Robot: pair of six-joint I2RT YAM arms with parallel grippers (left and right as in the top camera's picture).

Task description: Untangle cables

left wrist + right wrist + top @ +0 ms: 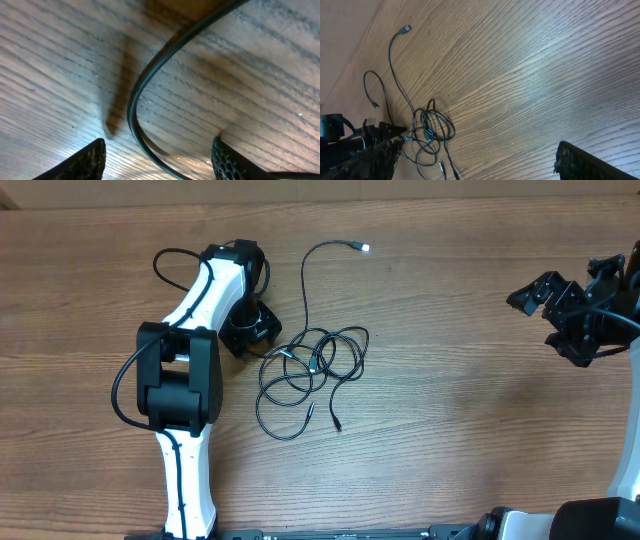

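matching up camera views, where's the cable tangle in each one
overhead: cable tangle at the picture's centre.
left wrist: only one strand of it, curving between the jaws.
right wrist: lower left.
shared landmark: the silver plug on the long loose end, top in overhead, upper left in right wrist.

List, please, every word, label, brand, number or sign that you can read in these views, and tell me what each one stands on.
None: no word, label, brand, number or sign can be read in any view.
The cables are too thin and small to show any marking.
The left arm's white casing and the wooden table show no print.
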